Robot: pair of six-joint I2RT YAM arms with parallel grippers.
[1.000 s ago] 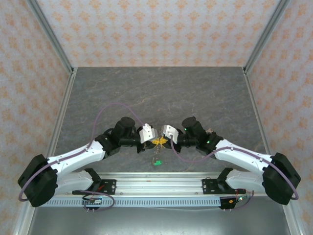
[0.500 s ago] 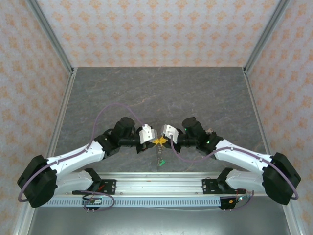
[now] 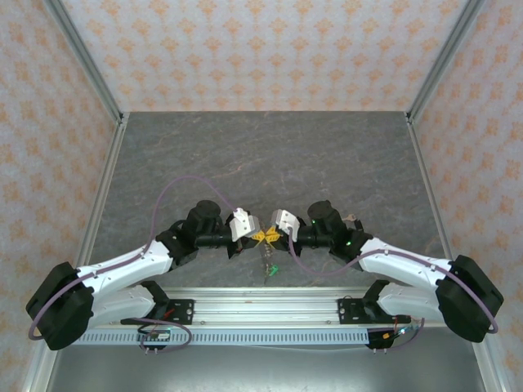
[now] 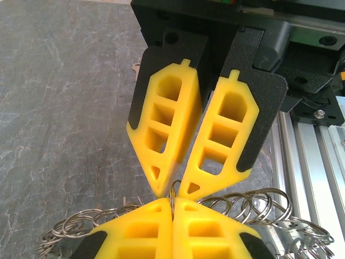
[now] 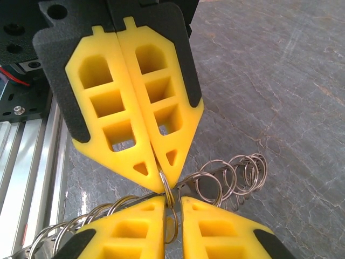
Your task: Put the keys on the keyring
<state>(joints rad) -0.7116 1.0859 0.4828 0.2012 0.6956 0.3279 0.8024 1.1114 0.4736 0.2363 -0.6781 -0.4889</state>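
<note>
The left gripper [image 5: 163, 182] is seen pinched shut on one small loop of the keyring [image 5: 226, 178] — no gap is seen between its yellow fingers. The keyring is found in the middle, between the two grippers, close to the near edge of the grey table [image 3: 245, 155]. Its other silver loops are trailed toward that edge, and a green key [image 3: 273, 270] is seen at the near end. The right gripper [image 4: 173, 192] is set tip to tip with the left one — its jaws are parted a little, with the same loop between them.
</note>
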